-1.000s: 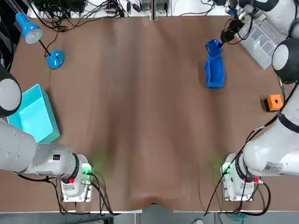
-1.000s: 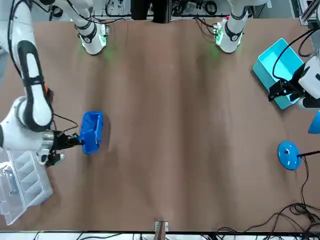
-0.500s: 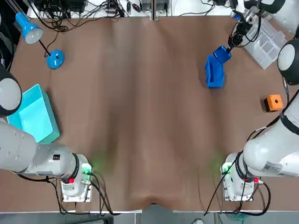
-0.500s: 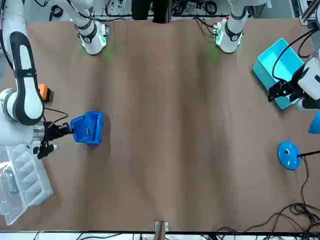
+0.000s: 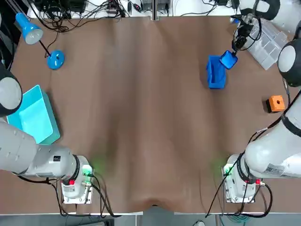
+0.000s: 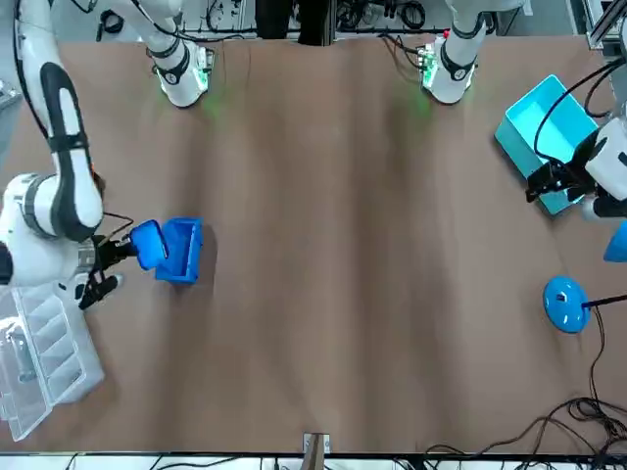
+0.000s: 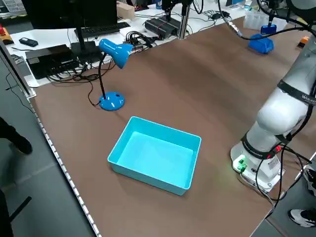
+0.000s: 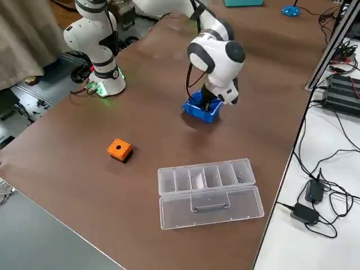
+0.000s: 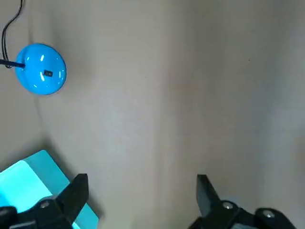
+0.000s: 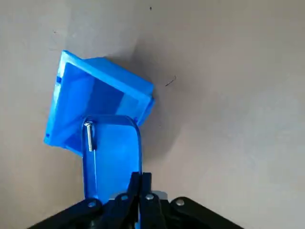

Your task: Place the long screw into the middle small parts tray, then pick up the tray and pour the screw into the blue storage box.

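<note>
Screw (image 10: 88, 136), slim and silvery, lies in the tray (image 10: 112, 157) near its far end, close along one side wall and pointing down the tray's length. The tray hangs in the right end effector (image 10: 141, 183) at the upper right of the top view.

Brown tabletop (image 5: 141, 117) has soft lengthwise ripples, like a cloth cover. At its left edge in the top view sits a teal bin (image 7: 148, 177), a shallow open rectangle of smooth plastic. The left end effector (image 9: 140, 183) hovers just beside it, fingers spread wide and holding nothing.

At the top view's upper right corner lies a clear organizer (image 8: 211, 208), its lid folded flat and a row of narrow compartments exposed. Two of them hold small pale items, too small to identify.

The box (image 10: 90, 95) is glossy blue hard plastic, rectangular and open-topped, and stands near the organizer. The tray is a narrow blue plastic trough with a rounded far end, which overlaps the box's opening. Whether they touch cannot be told. The right end effector's fingers are pinched together on the tray's near end.

A blue desk lamp (image 7: 114, 51) with a round base stands at upper left. An orange cube (image 8: 119, 149) sits at the right edge.
</note>
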